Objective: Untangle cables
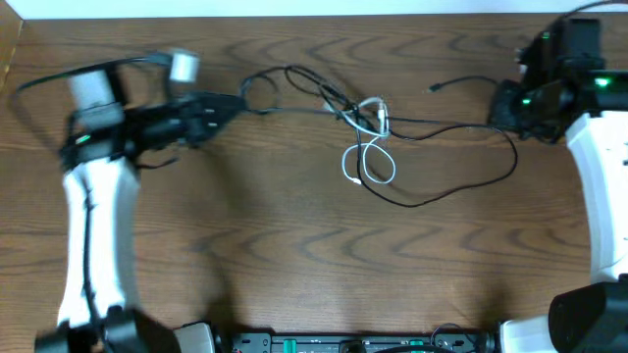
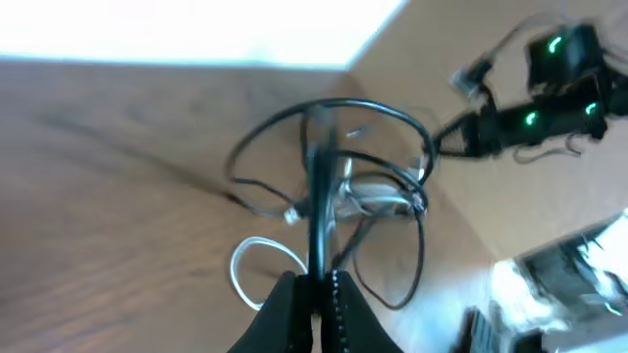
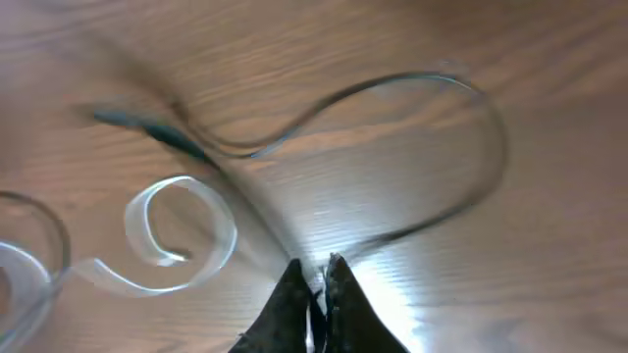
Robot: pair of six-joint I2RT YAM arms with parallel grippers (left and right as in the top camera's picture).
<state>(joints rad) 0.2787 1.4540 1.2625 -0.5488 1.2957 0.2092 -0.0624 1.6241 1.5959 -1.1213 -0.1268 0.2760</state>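
Overhead view: the table (image 1: 294, 284) carries both cables near its centre, toward the far edge. The black cable (image 1: 446, 126) is the larger item. Its main span lies left to right between the two grippers, with a slack loop sagging toward the robot on the right side and smaller loops near the left gripper (image 2: 314, 286). The white cable (image 1: 377, 169) is compact, coiled in small loops whose long axis runs far to near, with its far end caught where it crosses the black span. Left gripper: fingers pressed together, pinching the black cable. Right gripper (image 3: 316, 273): fingers close together, apparently on the black cable as well, though blur limits certainty. Step in hand, as judged: tension along the black cable to open the crossing. The next move calls for firm pinches, a slow outward draw, then lifting the black span clear of the white loops. One black plug end (image 1: 434, 88) lies free near the right gripper
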